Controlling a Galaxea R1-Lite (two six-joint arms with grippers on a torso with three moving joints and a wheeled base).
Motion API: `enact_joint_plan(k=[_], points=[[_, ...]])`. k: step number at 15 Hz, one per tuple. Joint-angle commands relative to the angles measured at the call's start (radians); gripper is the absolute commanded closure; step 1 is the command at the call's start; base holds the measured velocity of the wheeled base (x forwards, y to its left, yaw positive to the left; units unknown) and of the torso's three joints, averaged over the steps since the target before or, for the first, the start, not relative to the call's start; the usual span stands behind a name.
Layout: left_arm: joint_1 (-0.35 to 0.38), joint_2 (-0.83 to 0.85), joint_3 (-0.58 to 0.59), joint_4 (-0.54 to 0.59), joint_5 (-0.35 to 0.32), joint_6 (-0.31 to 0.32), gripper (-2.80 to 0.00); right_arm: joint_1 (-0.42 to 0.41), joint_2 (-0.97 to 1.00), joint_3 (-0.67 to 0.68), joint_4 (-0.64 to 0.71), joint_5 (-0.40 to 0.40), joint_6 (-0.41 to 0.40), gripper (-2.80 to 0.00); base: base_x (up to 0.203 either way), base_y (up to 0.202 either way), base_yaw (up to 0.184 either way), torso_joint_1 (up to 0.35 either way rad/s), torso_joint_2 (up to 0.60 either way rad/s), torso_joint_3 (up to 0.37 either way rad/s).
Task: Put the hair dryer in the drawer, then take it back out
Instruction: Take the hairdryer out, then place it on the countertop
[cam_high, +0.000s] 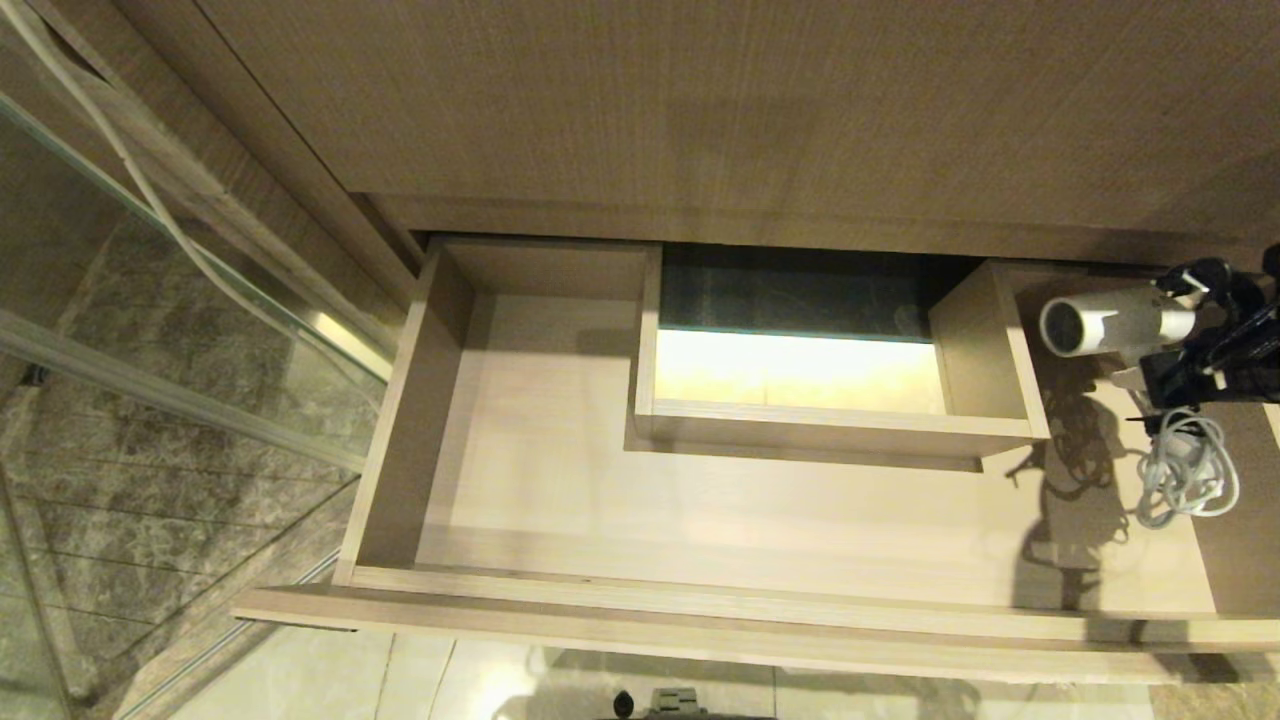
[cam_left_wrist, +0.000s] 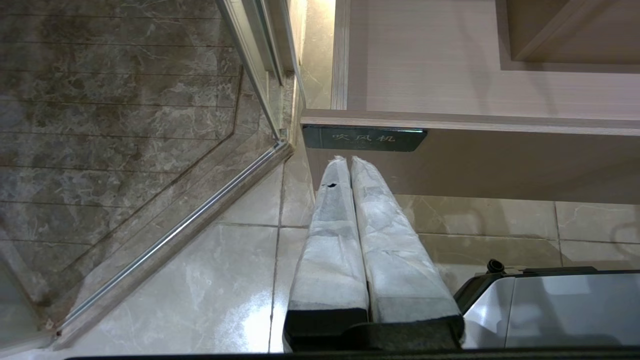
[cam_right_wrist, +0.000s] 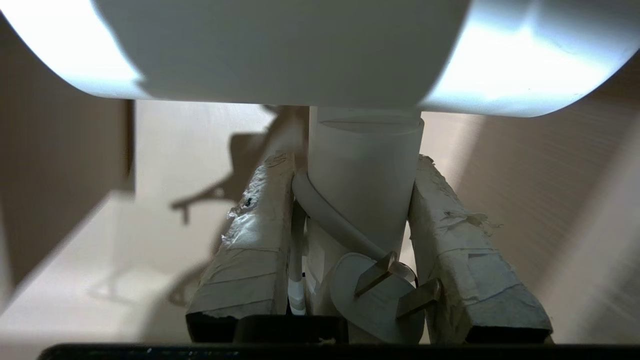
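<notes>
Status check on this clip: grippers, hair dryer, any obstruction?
Right gripper shut on hair dryer handle, over drawer right end. Left gripper shut, parked outside drawer front. Cord dangling; nothing blocking.

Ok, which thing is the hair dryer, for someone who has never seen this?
Start at the wide beige wood-grain drawer, pulled open. At its right end, the right gripper clamps a small white hair dryer by its handle; unlike the loose coiled white cord below, it has a short round barrel.

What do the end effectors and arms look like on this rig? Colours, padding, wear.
Left end effector: two long tapered fingers wrapped in whitish tape, greyed and scuffed, with a small dark nick, on a black base. Right end effector: the same taped fingers, tape frayed and torn at the edges, black base. In the head view the right arm is black.
</notes>
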Motion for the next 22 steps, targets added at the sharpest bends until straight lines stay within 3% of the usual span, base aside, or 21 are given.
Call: enact_joint_plan(k=[1,4,7,12,15,17,22], points=[[0.000,0.000,0.001,0.000,0.000,0.000,0.00,-0.055,-0.241,0.083,0.038,0.000,-0.082,0.00,0.000,0.000,0.000,0.000,0.00,0.000],[0.000,0.000,0.002,0.000,0.000,-0.001,0.00,-0.174,-0.434,0.188,0.252,-0.001,-0.336,0.00,0.000,0.000,0.000,0.000,0.00,0.000],[0.000,0.000,0.000,0.000,0.000,0.000,0.00,-0.239,-0.616,0.223,0.482,-0.005,-0.434,0.00,0.000,0.000,0.000,0.000,0.00,0.000],[0.000,0.000,0.001,0.000,0.000,0.000,0.00,-0.273,-0.982,0.174,0.560,-0.003,-0.442,0.00,0.000,0.000,0.000,0.000,0.00,0.000],[0.000,0.000,0.001,0.000,0.000,0.000,0.00,-0.299,-1.169,0.092,0.531,0.004,-0.359,0.00,0.000,0.000,0.000,0.000,0.00,0.000],[0.000,0.000,0.000,0.000,0.000,0.000,0.00,-0.304,-1.232,0.013,0.418,0.010,-0.272,0.00,0.000,0.000,0.000,0.000,0.00,0.000],[0.000,0.000,0.000,0.000,0.000,0.000,0.00,-0.288,-1.223,-0.037,0.430,0.187,-0.252,0.00,0.000,0.000,0.000,0.000,0.00,0.000]])
